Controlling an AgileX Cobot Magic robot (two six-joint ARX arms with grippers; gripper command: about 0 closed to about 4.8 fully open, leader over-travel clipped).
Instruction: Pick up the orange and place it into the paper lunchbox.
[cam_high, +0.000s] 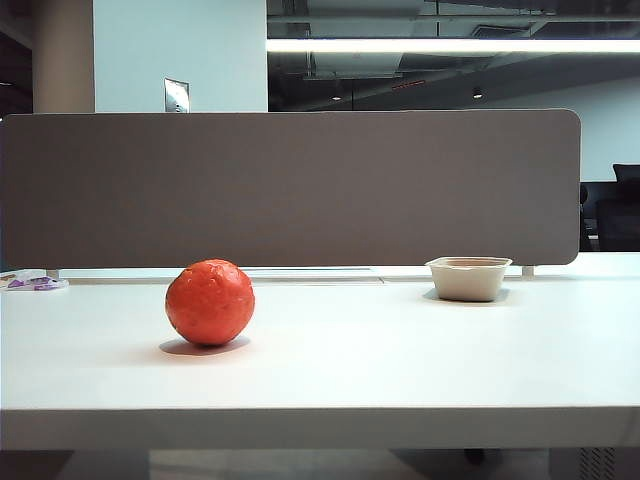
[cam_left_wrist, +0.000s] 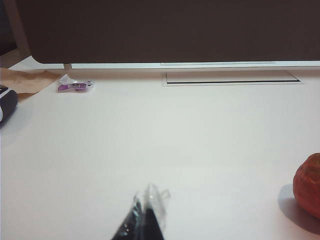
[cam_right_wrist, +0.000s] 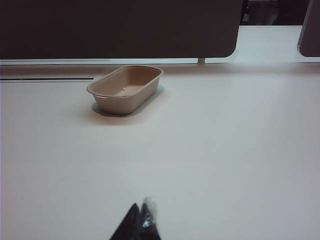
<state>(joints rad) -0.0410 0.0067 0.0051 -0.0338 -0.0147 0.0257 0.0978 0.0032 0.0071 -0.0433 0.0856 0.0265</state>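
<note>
- Left gripper (cam_left_wrist: 146, 210) shows only as a dark, black wedge of finger ends, pressed together, with crinkled clear film wrapped around the tip.
- Right gripper (cam_right_wrist: 142, 220) looks alike: black, tapered, closed to a point, a glint of transparent wrapping.

Your left gripper (cam_left_wrist: 146, 212) shows only in its own wrist view, as a dark tip with its fingers pressed together, nothing between them. Your right gripper (cam_right_wrist: 142, 220) looks the same in its wrist view: fingers closed on nothing. Both tips point level and forward. In the exterior view neither arm appears
</note>
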